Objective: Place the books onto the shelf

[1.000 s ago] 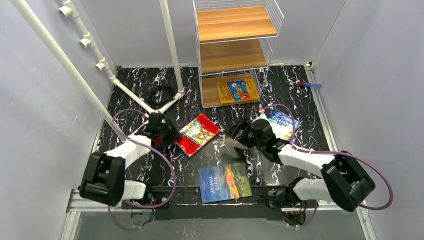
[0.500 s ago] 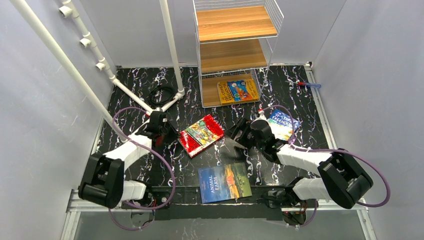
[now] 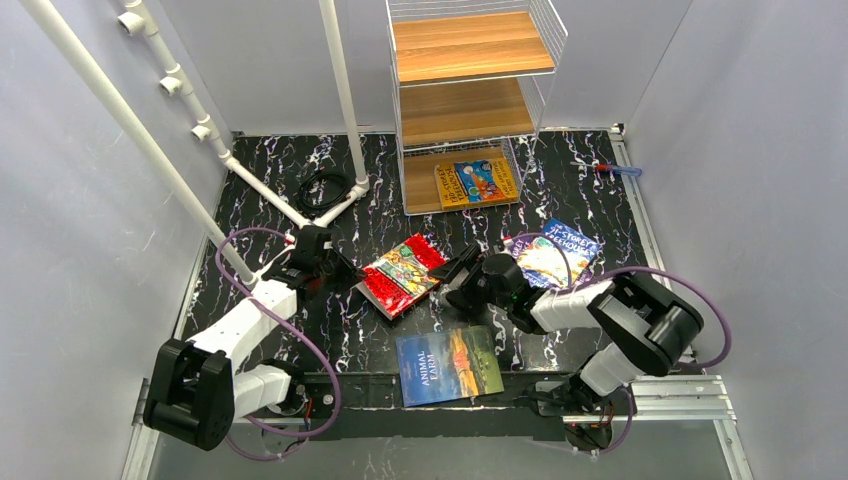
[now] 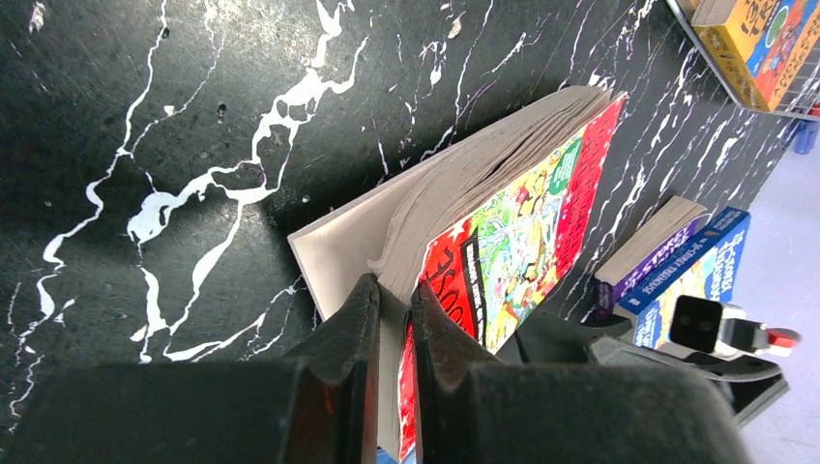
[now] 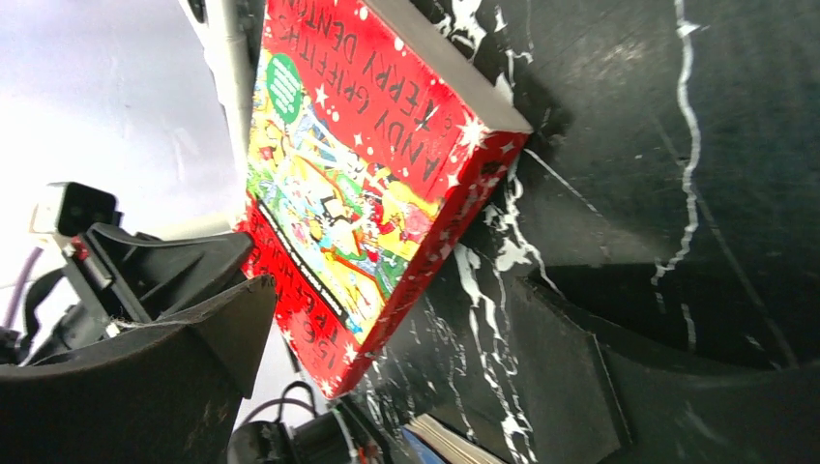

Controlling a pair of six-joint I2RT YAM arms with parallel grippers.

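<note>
Since prev frame red bk [image 3: 402,273] tilted up; L gripper [image 4: 392,290] clamped on its page edge. Animal Farm [image 3: 449,364] nearest, untouched. R gripper [image 3: 455,280] gaping beside red bk. Blue bk [image 3: 552,255] still on table. Only yellow-blue bk [image 3: 476,183] on shelf [image 3: 470,45], bottom board.

Black marbled table [image 3: 400,215] is shown, red book [image 3: 402,274] partly lifted mid-table, Animal Farm [image 3: 450,365] laid flat at the near edge, blue book [image 3: 553,255] stacked on purple book [image 4: 643,253] at right, shelf [image 3: 470,45] stood at the back, cartoon book [image 3: 476,183] laid on its lowest board.
</note>
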